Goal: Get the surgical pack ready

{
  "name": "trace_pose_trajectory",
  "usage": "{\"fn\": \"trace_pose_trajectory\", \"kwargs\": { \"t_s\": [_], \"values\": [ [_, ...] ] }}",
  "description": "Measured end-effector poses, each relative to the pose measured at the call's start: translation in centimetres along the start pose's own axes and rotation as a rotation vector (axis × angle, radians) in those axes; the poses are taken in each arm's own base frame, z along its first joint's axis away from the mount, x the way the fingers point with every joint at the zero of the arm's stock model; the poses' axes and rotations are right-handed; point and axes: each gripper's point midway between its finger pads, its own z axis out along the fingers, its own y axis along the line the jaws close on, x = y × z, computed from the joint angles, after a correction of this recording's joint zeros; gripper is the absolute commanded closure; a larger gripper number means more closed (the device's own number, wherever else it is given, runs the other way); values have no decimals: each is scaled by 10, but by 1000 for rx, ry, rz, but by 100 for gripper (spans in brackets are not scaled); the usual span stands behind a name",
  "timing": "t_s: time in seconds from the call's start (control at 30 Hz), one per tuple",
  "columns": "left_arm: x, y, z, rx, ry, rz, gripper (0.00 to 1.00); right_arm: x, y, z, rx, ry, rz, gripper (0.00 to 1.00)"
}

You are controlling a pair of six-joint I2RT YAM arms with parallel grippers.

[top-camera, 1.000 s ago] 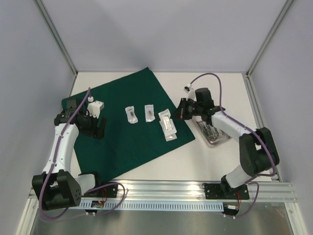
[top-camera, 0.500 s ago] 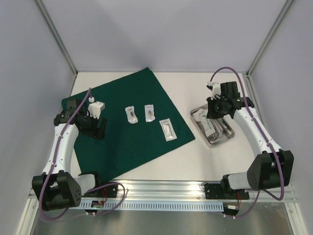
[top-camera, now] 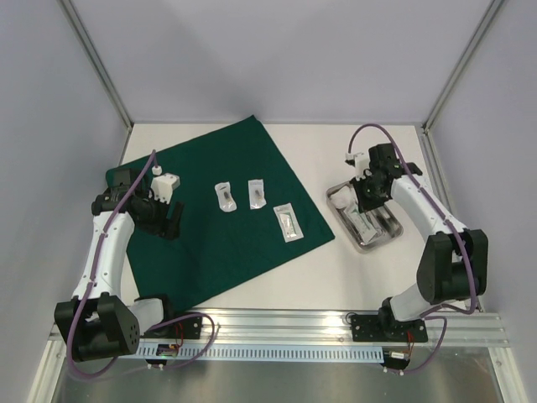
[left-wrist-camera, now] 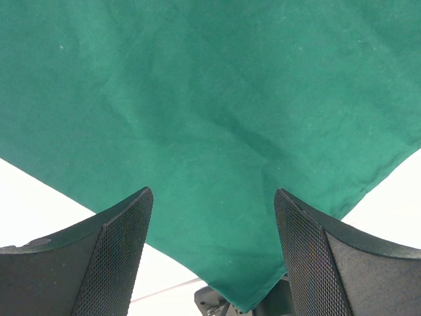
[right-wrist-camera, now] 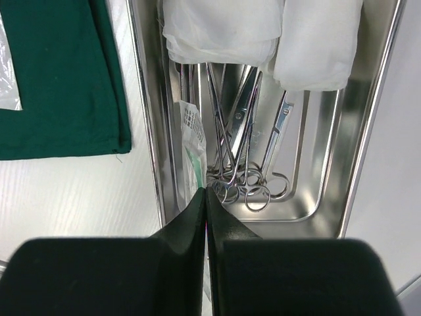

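We see the big dark green cloth (top-camera: 214, 252) lying flat on the white table (top-camera: 336, 285), on the left side. One corner of the cloth points to the back of the table. Three small clear pouches (top-camera: 256, 192) lie on the cloth in a loose row, a little apart from each other.

The left gripper (left-wrist-camera: 212, 192) hangs over the cloth near its left edge. Its two fingers (left-wrist-camera: 118, 243) stand wide apart, and there is nothing between them but the green cloth below.

The small steel tray (right-wrist-camera: 148, 131) sits on the bare table just beside the right edge of the cloth (the two do not touch). Inside it we see white gauze (right-wrist-camera: 223, 26) bunched at the far end. The metal instruments (right-wrist-camera: 240, 145) lie side by side, their ring handles at the near end. One more pouch (right-wrist-camera: 193, 141) hangs near the tray's left wall.

The right gripper (right-wrist-camera: 206, 192) hangs over the tray's middle. Its fingers are pressed tight together and hold this last pouch.
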Motion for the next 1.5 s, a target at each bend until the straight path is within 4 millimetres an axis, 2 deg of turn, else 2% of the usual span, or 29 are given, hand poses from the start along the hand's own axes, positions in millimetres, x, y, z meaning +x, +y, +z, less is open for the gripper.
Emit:
{"fn": "trace_pose_trajectory", "kwargs": {
  "t_s": [0.2,0.47,0.53,0.6,0.67,0.8,0.93,1.0,1.07,1.13,1.2,1.3,1.4,1.5],
  "values": [
    [1,0,0,1,4,-1,17,9,-2,27,-14,38,-7,99],
    [1,0,0,1,6,-2,17,4,-5,39,-21,-13,2,99],
    [1,0,0,0,6,-2,17,3,-8,41,-14,-22,13,91],
    [1,0,0,-1,6,-2,17,3,-11,42,-5,-25,26,68],
    [2,0,0,-1,7,-2,17,3,-14,44,11,-21,36,58],
    [1,0,0,-1,6,-2,17,4,-19,42,43,-14,52,51],
    [1,0,0,-1,6,-2,16,-12,-19,26,83,-75,111,49],
    [1,0,0,-2,6,-2,17,-26,-9,11,95,-144,130,45],
    [1,1,0,-5,6,-1,17,-46,15,-5,76,-245,131,42],
    [2,3,0,-18,9,-1,16,-64,53,-15,12,-340,104,41],
    [3,6,-1,-35,16,0,16,-76,101,-13,-102,-389,67,41],
    [4,9,-1,-52,24,0,17,-76,144,12,-224,-347,58,41],
    [6,12,-1,-70,34,1,16,-64,157,54,-273,-239,103,41],
    [9,13,-1,-79,41,3,16,-42,162,89,-301,-119,142,42]
  ]
}}
